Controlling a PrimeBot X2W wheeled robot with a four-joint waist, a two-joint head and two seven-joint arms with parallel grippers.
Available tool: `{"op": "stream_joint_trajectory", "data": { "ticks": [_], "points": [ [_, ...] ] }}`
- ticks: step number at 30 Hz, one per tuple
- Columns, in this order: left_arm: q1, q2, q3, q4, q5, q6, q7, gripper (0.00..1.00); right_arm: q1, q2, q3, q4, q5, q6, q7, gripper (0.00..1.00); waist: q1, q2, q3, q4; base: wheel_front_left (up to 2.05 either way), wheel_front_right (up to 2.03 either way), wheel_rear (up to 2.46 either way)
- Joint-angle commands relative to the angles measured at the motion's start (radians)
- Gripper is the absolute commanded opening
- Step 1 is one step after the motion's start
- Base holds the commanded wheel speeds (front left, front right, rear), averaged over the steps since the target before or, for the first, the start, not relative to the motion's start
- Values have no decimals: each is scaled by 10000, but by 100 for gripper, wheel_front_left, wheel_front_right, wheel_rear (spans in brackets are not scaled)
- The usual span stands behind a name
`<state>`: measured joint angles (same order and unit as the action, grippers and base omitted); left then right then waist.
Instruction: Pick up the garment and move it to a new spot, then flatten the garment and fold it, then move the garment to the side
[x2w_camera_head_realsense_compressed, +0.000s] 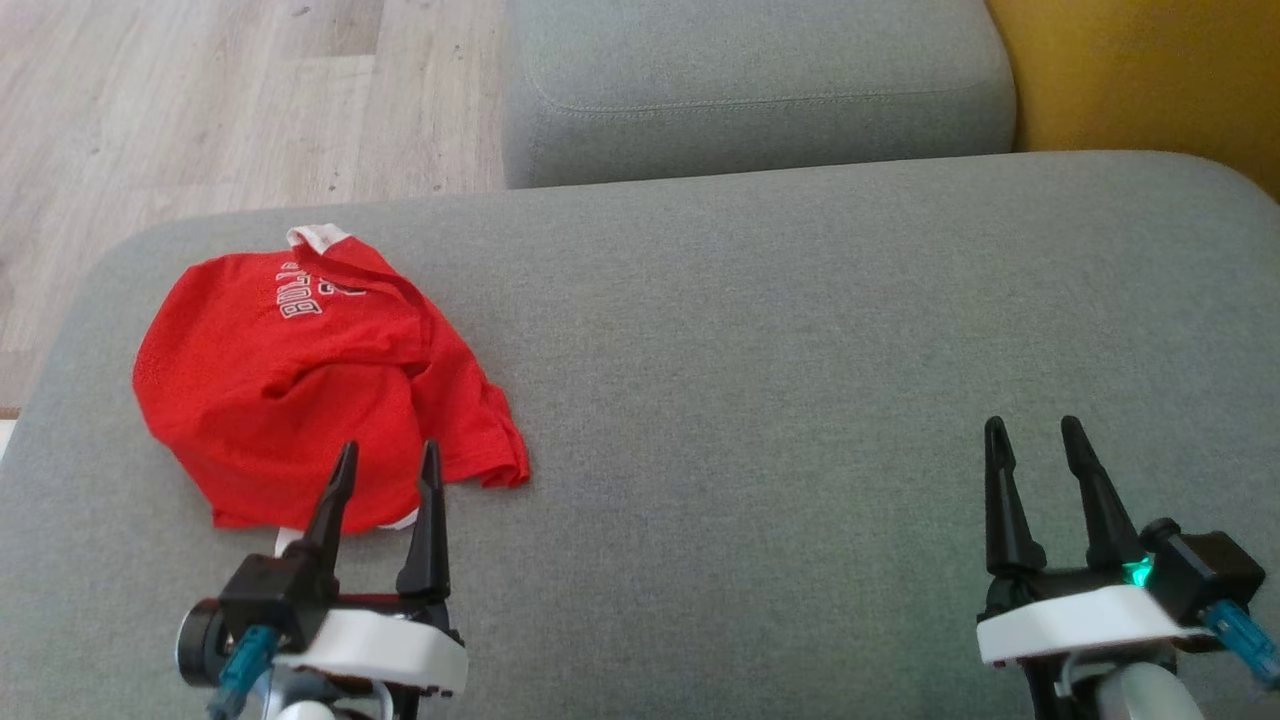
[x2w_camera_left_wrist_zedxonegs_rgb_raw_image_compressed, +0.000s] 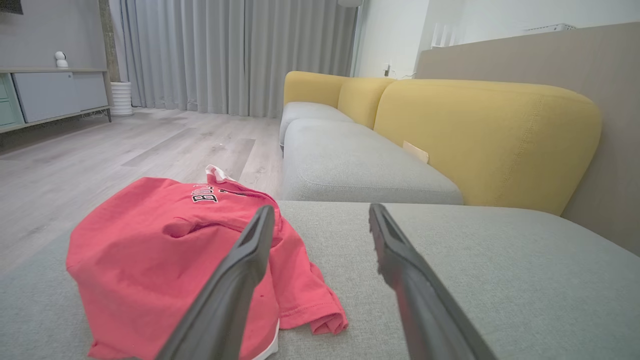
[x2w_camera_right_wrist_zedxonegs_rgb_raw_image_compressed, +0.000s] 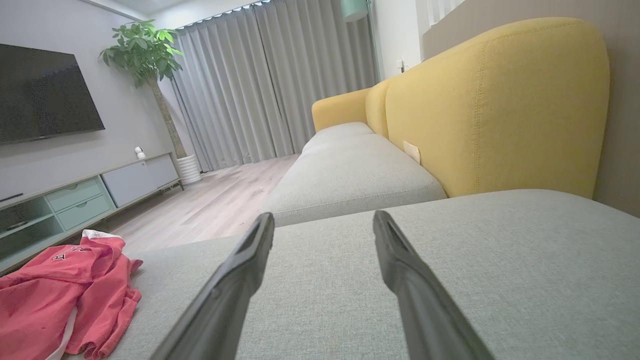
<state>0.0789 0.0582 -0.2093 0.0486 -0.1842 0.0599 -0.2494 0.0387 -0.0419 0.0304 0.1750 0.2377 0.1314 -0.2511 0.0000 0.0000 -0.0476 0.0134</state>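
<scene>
Resting on the grey cushion (x2w_camera_head_realsense_compressed: 760, 360) is the crumpled garment (x2w_camera_head_realsense_compressed: 300, 390).

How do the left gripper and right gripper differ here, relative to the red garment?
The left gripper reaches over the near edge of the red garment in the head view; the right gripper is over bare grey cushion, well apart from it. The right gripper has a green light glowing at its base; the left gripper's visible base looks unlit. Both are open and hold nothing.
</scene>
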Motion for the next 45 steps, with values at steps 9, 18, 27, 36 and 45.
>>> {"op": "stream_joint_trajectory", "data": {
  "ticks": [9,18,27,36,45],
  "points": [
    [-352,-76,392,-242,-18,-100,-124,100,-373,-83,196,-232,-40,-7,-107,100,0,0,42,41,0,0,0],
    [-368,-78,382,-248,-119,-10,-124,100,-391,-83,169,-192,0,-7,-107,100,0,0,78,31,0,0,0],
    [-440,-79,448,-245,-197,51,-124,100,-399,-83,271,-160,19,-7,-107,100,0,0,90,150,0,0,0],
    [-472,-79,792,-314,-75,148,-124,100,-426,-83,557,-122,15,-7,-107,100,0,0,11,751,0,0,0],
    [-431,-79,1170,-366,122,72,-124,100,-409,-83,855,-35,198,-7,-107,100,0,0,-122,1705,0,0,0]
  ]
}}
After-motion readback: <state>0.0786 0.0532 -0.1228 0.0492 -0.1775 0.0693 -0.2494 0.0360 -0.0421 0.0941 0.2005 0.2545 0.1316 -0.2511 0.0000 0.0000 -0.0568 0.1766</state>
